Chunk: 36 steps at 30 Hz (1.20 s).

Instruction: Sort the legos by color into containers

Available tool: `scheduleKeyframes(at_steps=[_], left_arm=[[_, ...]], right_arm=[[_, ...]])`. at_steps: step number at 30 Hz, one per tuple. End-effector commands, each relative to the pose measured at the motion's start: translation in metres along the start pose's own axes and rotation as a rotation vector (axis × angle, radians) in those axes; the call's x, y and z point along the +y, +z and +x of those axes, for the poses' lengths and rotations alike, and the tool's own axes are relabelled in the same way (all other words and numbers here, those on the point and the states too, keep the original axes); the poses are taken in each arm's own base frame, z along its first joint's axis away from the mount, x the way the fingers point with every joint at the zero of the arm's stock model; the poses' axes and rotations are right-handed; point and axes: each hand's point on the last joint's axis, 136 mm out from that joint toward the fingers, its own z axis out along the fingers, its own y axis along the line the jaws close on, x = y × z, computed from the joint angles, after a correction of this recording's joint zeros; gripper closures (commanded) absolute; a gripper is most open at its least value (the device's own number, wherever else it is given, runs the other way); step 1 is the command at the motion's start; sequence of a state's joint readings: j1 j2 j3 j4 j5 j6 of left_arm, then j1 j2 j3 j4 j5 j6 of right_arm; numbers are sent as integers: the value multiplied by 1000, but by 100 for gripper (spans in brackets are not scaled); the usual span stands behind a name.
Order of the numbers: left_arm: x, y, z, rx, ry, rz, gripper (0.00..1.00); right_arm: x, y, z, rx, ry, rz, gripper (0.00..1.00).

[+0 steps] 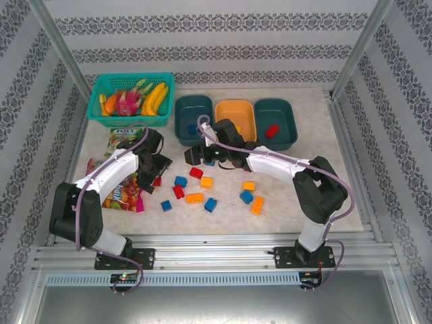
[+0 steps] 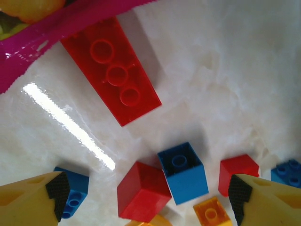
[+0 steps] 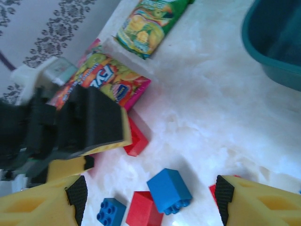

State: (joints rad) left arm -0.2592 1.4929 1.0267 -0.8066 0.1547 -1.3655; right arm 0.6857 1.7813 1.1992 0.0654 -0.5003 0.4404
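Several red, blue and orange legos lie scattered mid-table, among them a blue one (image 1: 180, 181) and a red one (image 1: 196, 173). Three tubs stand at the back: a teal tub (image 1: 182, 108), an orange tub (image 1: 235, 110) and a second teal tub (image 1: 287, 111) holding a red brick (image 1: 272, 131). My left gripper (image 1: 160, 169) (image 2: 146, 202) hangs open over a long red brick (image 2: 111, 75), a blue cube (image 2: 183, 172) and a red cube (image 2: 143, 190). My right gripper (image 1: 194, 156) (image 3: 150, 200) is open above a blue brick (image 3: 169, 190), holding nothing.
Snack packets (image 1: 125, 192) (image 3: 106, 80) lie at the left, one (image 2: 56, 28) touching the long red brick. A turquoise basket of fruit (image 1: 131, 100) stands at the back left. The two grippers hover close together, the left one (image 3: 80, 122) showing in the right wrist view.
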Motion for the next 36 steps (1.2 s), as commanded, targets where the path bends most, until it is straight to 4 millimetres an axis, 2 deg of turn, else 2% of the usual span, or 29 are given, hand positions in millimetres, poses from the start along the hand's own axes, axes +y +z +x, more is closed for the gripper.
scheduleKeyframes(at_steps=[1, 5, 7, 13, 17, 24, 31, 36], left_arm=[[2, 0, -12, -41, -98, -10, 10], [4, -3, -10, -41, -94, 11, 9], [-8, 1, -4, -5, -58, 88, 10], [-17, 10, 15, 87, 112, 40, 14], [-25, 26, 33, 151, 122, 65, 18], [-32, 51, 45, 181, 95, 75, 21], [-34, 60, 62, 199, 86, 79, 22], [-33, 63, 68, 202, 94, 56, 27]], right_arm=[[13, 2, -6, -26, -54, -47, 27], [0, 0, -1, -10, -45, 27, 28], [-6, -4, 1, -20, -33, 58, 29], [-16, -9, 0, -43, -15, 110, 29], [-17, -12, -6, -66, -2, 117, 29], [-15, -16, -8, -82, 10, 105, 29], [-18, -30, -10, -114, 5, 134, 28], [-20, -36, -14, -130, 8, 139, 28]])
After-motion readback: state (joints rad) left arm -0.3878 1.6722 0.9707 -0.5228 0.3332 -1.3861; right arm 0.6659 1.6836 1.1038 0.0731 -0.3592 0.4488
